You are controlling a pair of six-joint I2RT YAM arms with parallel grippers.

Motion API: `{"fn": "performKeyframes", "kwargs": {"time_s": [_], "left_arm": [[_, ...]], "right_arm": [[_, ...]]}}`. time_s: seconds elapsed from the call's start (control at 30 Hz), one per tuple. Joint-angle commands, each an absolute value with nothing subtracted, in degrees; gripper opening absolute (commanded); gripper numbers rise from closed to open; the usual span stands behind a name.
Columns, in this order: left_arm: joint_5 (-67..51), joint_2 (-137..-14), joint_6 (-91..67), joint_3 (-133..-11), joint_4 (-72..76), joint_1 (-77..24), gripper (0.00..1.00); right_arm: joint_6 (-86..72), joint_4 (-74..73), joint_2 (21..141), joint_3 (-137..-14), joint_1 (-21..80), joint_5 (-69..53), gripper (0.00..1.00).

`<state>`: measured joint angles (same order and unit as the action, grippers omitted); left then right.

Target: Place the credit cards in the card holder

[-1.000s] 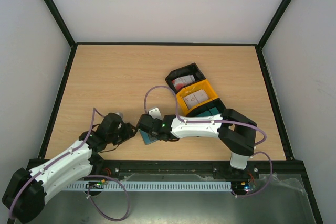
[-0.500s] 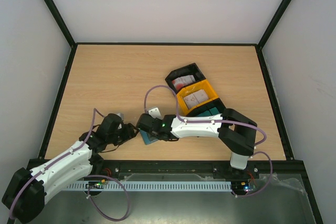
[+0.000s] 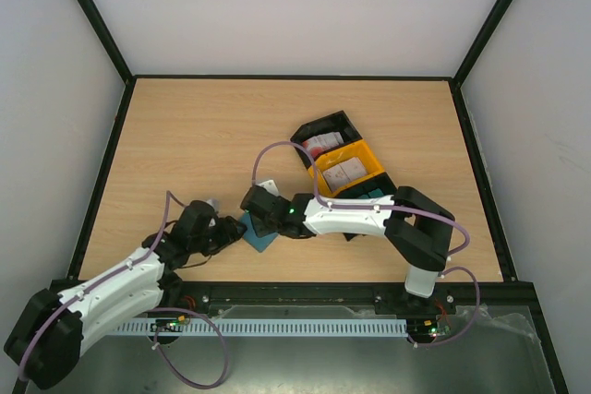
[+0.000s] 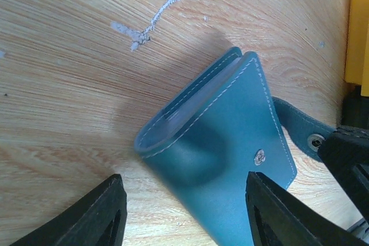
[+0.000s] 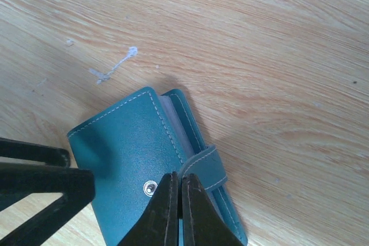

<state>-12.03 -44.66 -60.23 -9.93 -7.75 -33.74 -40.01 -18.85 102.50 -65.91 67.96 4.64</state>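
**At the table's near edge: the card holder is to be opened before any card is fetched**

Close to the front of the table point(image 3: 203, 145), between the two wrists, the teal card holder point(image 3: 259, 232) lies folded on the wood. The credit cards point(image 3: 321, 144) are seen further back, in the black bin point(image 3: 319, 123) and the yellow bin point(image 3: 373, 163). None is in the holder yet.

The right gripper point(image 5: 176, 191) is fully closed, its tips meeting at the free end of the snap tab point(image 5: 206, 164), which is off its stud point(image 5: 150, 186). The tab appears to be pinched, though a firm hold cannot be confirmed. The left gripper point(image 4: 183, 180) stands about half open and has hold of nothing. Its fingers straddle the holder's near corner without visibly touching it.

The step in hand is judged to be the opening of the holder. It is best done with the lower cover anchored by the left fingers, so that the body is not dragged across the smooth wood. The tab should then be drawn up and over in an arc about the spine rather than pulled sideways. A gentle, steady pull is advised, since so thin a strap could slip from the tips. The cover should be laid fully back until the slots are exposed. It should be kept pressed down, as a folded wallet is likely to spring shut.
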Motion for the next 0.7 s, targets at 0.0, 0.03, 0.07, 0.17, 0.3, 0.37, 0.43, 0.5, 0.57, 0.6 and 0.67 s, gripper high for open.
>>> {"fn": "performKeyframes", "kwargs": {"time_s": [0.0,0.03,0.07,0.17,0.3,0.37,0.43,0.5,0.57,0.6,0.67], "left_arm": [[-12.5,-47.1,-60.8,-8.6,-4.8,-33.7,0.57],[-12.6,-47.6,-60.8,-8.4,-4.2,-33.7,0.57],[-12.5,-48.0,-60.9,-8.2,-3.6,-33.8,0.56],[-12.5,-48.4,-61.5,-6.9,-1.5,-33.9,0.54],[-12.0,-47.7,-62.3,-5.2,0.1,-34.1,0.52],[-11.8,-47.3,-62.4,-4.7,0.2,-34.1,0.51],[-11.6,-46.7,-62.4,-4.3,0.1,-34.3,0.50],[-11.2,-46.1,-62.5,-3.8,0.2,-34.2,0.48],[-11.2,-45.6,-62.7,-3.3,0.9,-34.2,0.46],[-11.2,-45.6,-62.7,-3.1,1.5,-34.2,0.45],[-11.2,-45.9,-62.6,-3.0,2.2,-34.2,0.44]], "right_arm": [[-37.2,-15.2,102.0,-64.8,67.3,1.6,0.02],[-37.0,-14.4,101.9,-64.3,67.2,0.6,0.02],[-36.8,-13.8,101.9,-63.8,67.2,-0.2,0.02],[-36.7,-12.9,101.3,-63.0,66.2,-2.0,0.02],[-33.8,-12.1,100.8,-63.5,63.1,-6.3,0.02],[-32.7,-12.2,101.0,-64.3,62.7,-7.9,0.02],[-32.4,-12.7,101.8,-65.0,62.6,-9.3,0.02],[-32.3,-12.7,102.5,-65.2,62.6,-11.4,0.02],[-31.8,-12.5,103.0,-65.1,62.6,-13.3,0.02],[-31.4,-12.4,103.1,-65.0,62.6,-14.0,0.02],[-29.9,-12.1,103.0,-64.7,62.6,-15.7,0.02]]}}
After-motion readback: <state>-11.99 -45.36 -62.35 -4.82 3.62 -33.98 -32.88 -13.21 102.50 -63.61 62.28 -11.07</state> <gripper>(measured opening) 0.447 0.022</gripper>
